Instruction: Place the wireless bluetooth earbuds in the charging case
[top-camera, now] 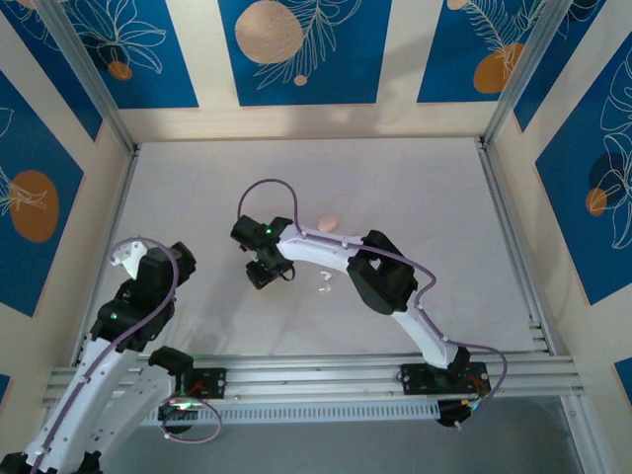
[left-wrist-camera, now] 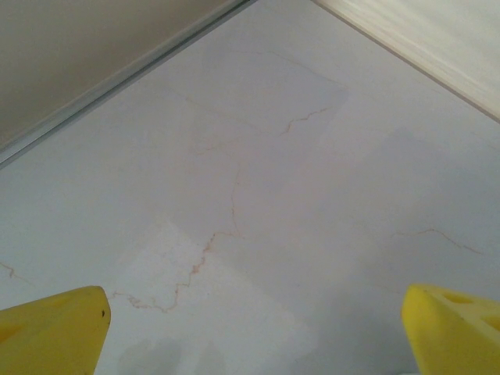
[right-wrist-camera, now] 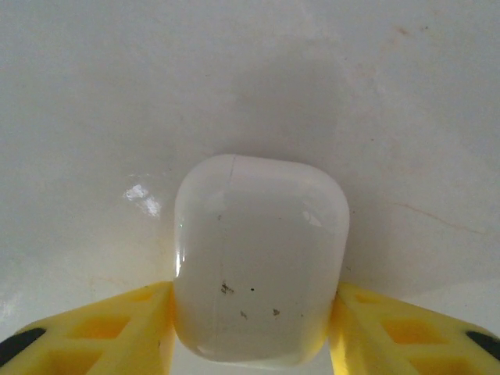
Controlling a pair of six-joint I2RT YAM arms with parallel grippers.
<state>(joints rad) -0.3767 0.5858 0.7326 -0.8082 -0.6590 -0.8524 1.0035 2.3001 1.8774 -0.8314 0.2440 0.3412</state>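
1. Right wrist view gives us the step in hand: the right pincer [right-wrist-camera: 254,332] pinches a white charging case [right-wrist-camera: 260,258] by its two sides. Its yellow fingers [right-wrist-camera: 117,328] touch the shell, low over the pale bench [right-wrist-camera: 250,78].
2. The case is a glossy, rounded pebble with a thin seam running down one side and a few dark specks. Its lid looks closed.
3. From the top external view, tiny white earbuds [top-camera: 323,286] lie on the bench just beside that pincer. A pink rounded item [top-camera: 327,223] sits farther back, and we cannot tell whether it is a case or a bud.
4. The left pincer [left-wrist-camera: 254,328] hangs spread wide over bare bench, holding nothing.
5. We judge the task barely begun. Next the case needs steadying and its lid opening before any bud goes in, and the slick shell could slip.
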